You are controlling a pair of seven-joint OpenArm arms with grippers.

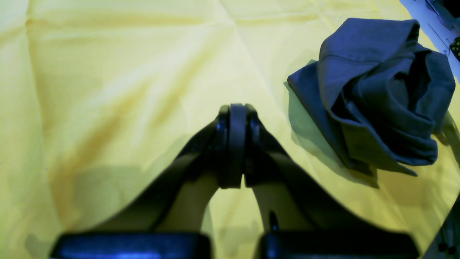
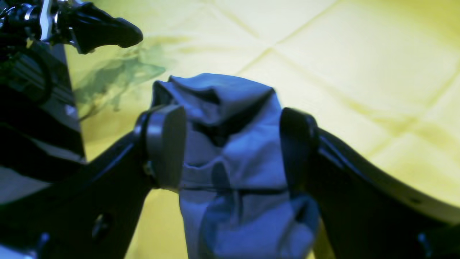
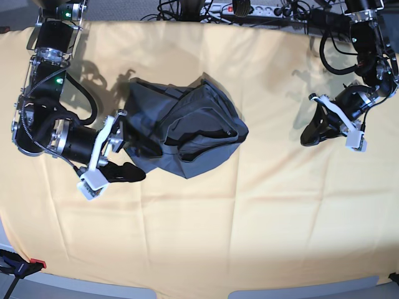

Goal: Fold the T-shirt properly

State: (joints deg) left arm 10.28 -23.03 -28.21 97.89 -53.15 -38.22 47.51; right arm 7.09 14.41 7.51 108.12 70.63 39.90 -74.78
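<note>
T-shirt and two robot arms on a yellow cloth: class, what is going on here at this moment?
The T-shirt lies crumpled in a heap on the yellow cloth, not yet folded. The right gripper is above the heap's edge with its jaws wide apart and nothing between them. The left gripper is shut and empty, off to the side, apart from the shirt.
</note>
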